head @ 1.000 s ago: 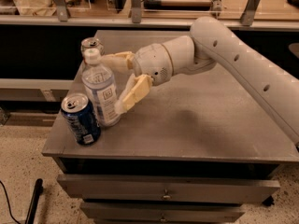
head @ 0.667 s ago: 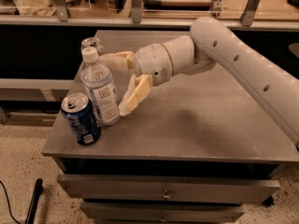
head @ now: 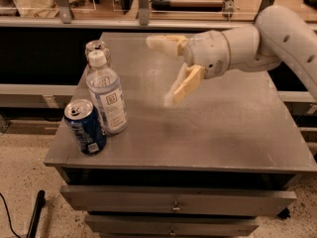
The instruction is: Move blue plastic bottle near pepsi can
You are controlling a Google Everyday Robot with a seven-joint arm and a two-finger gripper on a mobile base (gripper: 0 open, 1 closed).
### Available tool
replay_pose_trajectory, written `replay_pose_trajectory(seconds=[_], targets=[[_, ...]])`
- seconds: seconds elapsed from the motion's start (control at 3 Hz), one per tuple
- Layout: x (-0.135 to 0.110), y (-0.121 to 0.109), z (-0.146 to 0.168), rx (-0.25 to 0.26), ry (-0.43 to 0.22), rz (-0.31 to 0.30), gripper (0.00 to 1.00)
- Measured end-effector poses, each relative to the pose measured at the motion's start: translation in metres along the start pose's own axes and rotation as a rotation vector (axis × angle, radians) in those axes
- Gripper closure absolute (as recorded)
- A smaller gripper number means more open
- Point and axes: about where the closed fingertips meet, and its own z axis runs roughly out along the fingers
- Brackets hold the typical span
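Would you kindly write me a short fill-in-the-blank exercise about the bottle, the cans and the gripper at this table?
1. The silver can stands ____ the blue plastic bottle, farther from the camera.
2. The bottle, upright beside the pepsi can, has a ____ cap.
3. The gripper hovers above the table, apart from the bottle, its fingers ____ and holding nothing.

Missing words: behind; white; open.
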Motion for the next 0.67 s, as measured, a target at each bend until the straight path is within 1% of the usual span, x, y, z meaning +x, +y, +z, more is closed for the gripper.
replay_pose_trajectory(seconds=[0.33, 0.67], targets=[[-0.0056, 0.0002, -0.0428, 0.11, -0.001, 0.006, 0.0], [-0.0057, 0.0002, -0.0427, 0.11, -0.001, 0.006, 0.0]])
